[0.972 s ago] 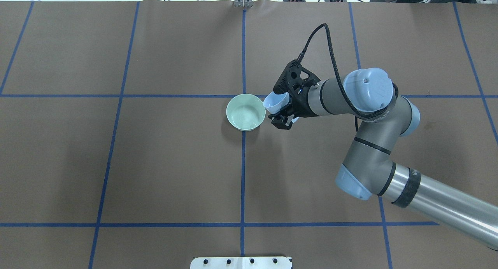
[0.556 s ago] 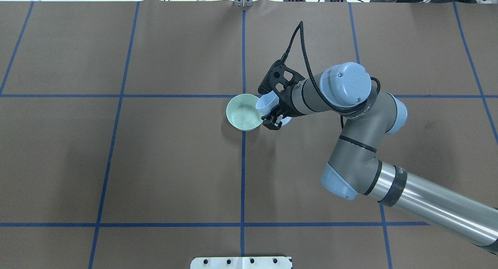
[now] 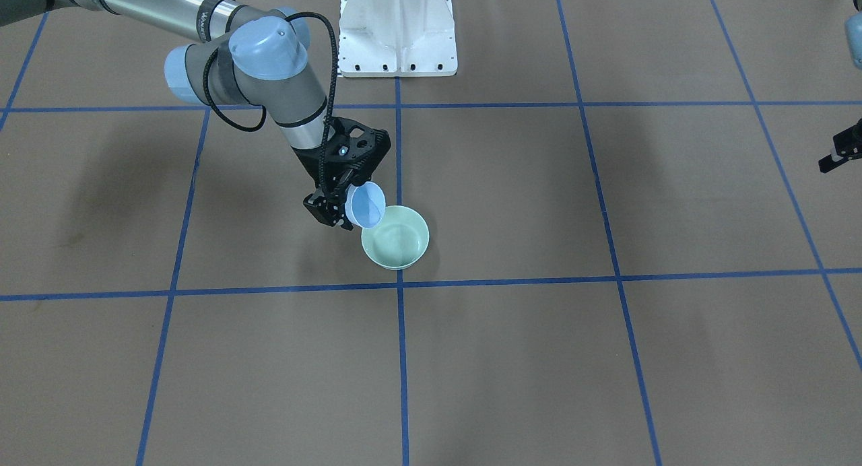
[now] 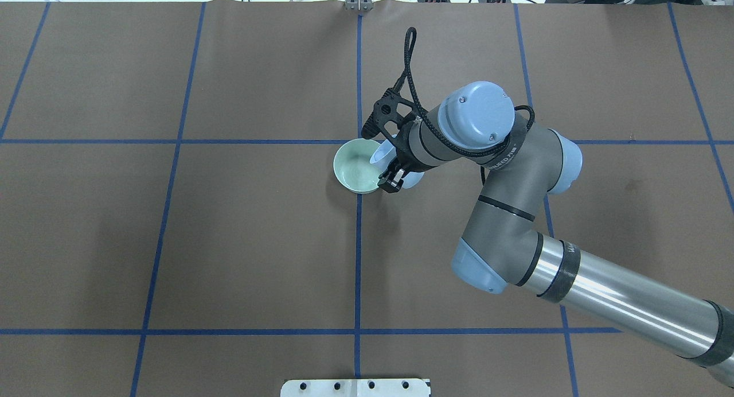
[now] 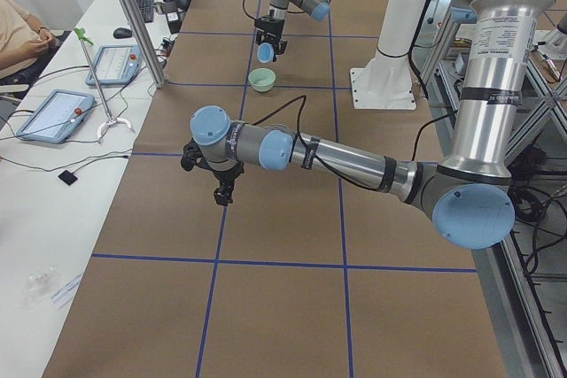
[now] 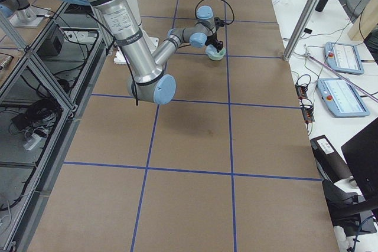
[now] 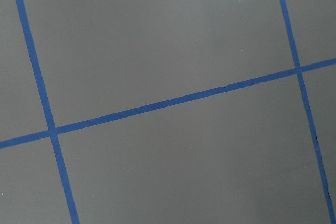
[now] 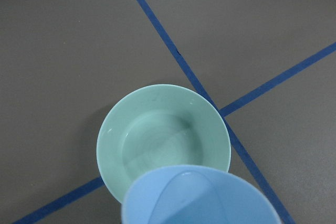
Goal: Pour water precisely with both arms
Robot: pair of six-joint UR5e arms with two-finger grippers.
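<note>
One cup tipped over the bowl's rim

Clamped on the blue cup [image 3: 367, 207], the right gripper [image 4: 394, 178] held it tilted lip-down over the edge of the green bowl [image 3: 399, 242]. No water showed in the bowl's bottom. Pouring well likely meant rolling the wrist slowly and keeping the lip inside the rim. The left gripper [image 5: 222, 194] hung well apart; it was open. Against a second before, the cup had shifted from beside the bowl to over it, while the bowl had not moved.
</note>
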